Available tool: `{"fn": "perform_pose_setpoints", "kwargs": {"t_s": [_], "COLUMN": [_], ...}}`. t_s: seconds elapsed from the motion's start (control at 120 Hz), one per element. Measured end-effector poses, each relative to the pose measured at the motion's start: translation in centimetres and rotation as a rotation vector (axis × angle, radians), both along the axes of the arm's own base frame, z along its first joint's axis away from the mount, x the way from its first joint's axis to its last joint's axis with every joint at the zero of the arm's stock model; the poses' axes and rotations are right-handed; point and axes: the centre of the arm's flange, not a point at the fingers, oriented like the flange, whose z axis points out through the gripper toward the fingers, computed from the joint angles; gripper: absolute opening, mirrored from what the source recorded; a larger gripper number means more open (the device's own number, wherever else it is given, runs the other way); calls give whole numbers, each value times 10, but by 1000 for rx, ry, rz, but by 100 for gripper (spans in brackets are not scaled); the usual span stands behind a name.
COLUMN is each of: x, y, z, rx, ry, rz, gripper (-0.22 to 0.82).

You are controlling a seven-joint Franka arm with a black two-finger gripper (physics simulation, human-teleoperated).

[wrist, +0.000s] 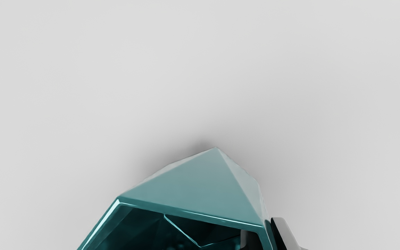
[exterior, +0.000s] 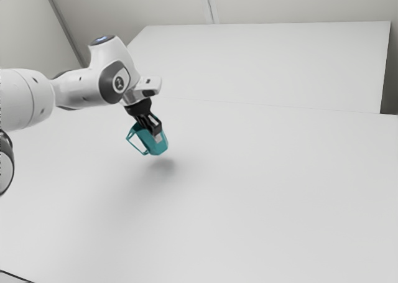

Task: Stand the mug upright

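Teal mug hangs tilted in the gripper's hold, above the white table

In the exterior view, the arm [exterior: 81, 89] comes in from the left edge of the frame and bends down a little left of centre. There, in the left-centre part of the picture, its black gripper [exterior: 155, 134] is closed on the teal mug [exterior: 150, 145]. The mug is off the table [exterior: 261, 196], with a soft shadow [exterior: 163, 165] on the white surface just below it in the frame. It leans rather than standing straight: its base points down and toward the exterior view's right, while its mouth faces up toward the gripper. The angular handle [exterior: 136, 147] sticks out toward the exterior view's left (an open loop, thin as a wire frame from here). Pale walls [exterior: 286, 2] run along the upper part of the frame.

The wrist view shows how the grip is made. One finger reaches inside the mouth and the other lies against the outside, so the mug's wall is pinched between them. The mug's sides are faceted, with a sharp corner jutting out away from the gripper; the glossy rim is angular too, and the inside is a darker teal. The table's plain surface lies beyond the mug, shaded softly near it.
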Motion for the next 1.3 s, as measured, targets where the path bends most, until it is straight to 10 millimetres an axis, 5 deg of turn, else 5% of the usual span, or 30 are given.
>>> {"fn": "perform_pose_setpoints", "kwargs": {"t_s": [0.608,1.3], "x": [12,16], "y": [-10,-14], "z": [-44,-64], "rx": [20,23], "ry": [33,37], "rz": [51,72], "gripper": [-15,-13]}}
